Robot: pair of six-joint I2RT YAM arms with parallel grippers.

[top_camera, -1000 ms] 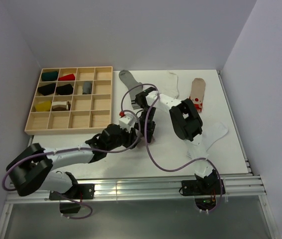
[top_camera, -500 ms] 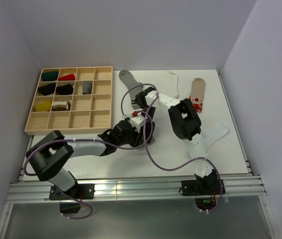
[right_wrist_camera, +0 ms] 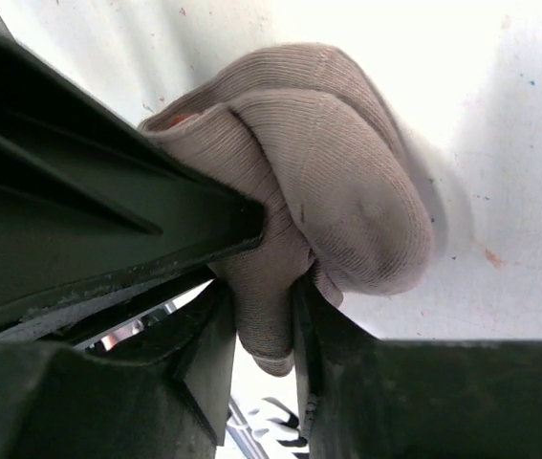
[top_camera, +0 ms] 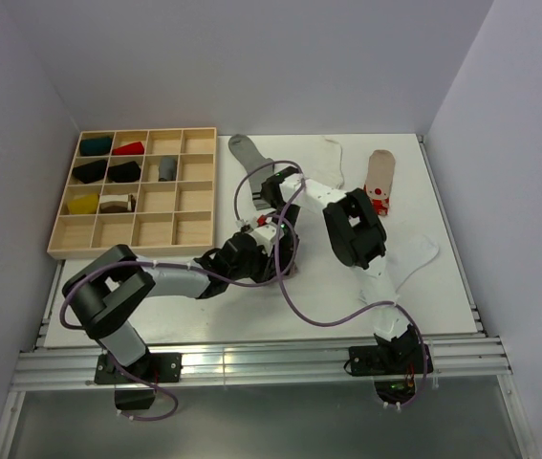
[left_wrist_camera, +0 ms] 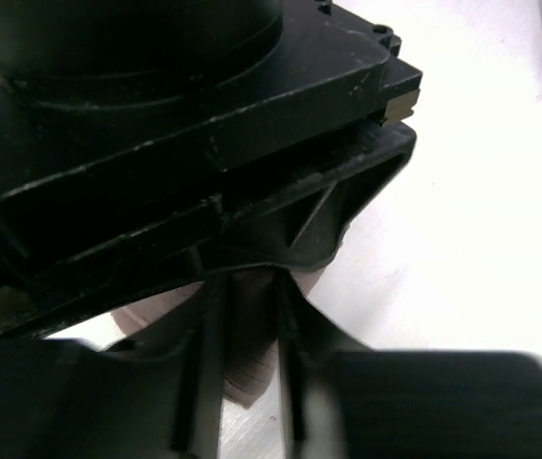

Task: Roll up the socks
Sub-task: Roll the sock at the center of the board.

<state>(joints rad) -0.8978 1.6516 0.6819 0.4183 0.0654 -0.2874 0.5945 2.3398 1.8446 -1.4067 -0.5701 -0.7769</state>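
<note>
Sock, clamped in right hand and left hand, needs its loose end tucked tight between the hands without slackening either grip.

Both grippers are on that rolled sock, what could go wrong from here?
The roll could spring open: the right gripper pinches only a fold of the sock. The left gripper pinches it right alongside, so the arms may collide. The purple cable loops close by and could snag.
</note>
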